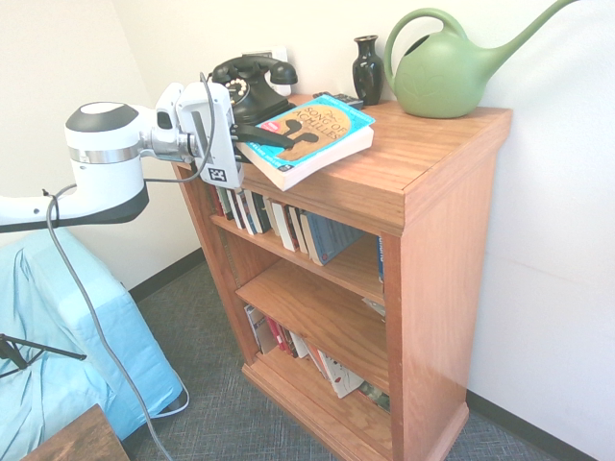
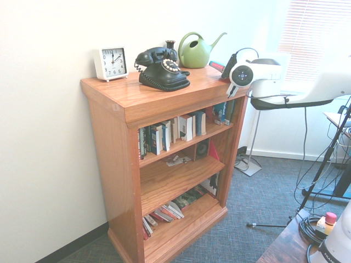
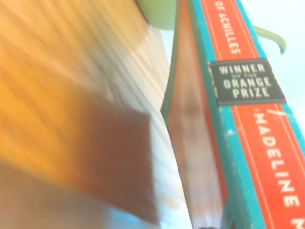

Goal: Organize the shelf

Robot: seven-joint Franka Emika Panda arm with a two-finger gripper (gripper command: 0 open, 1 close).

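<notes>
Tool (image 1: 300, 138) grips book (image 1: 314, 135) above bookcase edge (image 1: 370, 196).

One telephone (image 1: 252, 91), one vase (image 1: 367, 72), one watering can (image 1: 444, 77) and one clock (image 2: 111, 63) are seen, with one blue-covered book (image 1: 312, 134) counted up top. One bookcase (image 1: 442, 240) is shown. Two groups of shelved books are made out—one upper (image 2: 173, 131), one lower (image 2: 164, 213)—but their volumes, crowded and overlapping, cannot be counted exactly. One red-capped bottle (image 2: 327, 223) and one window blind (image 2: 312, 49) are also counted.

Office-like room with carpet, window blinds (image 2: 313, 46)
</notes>
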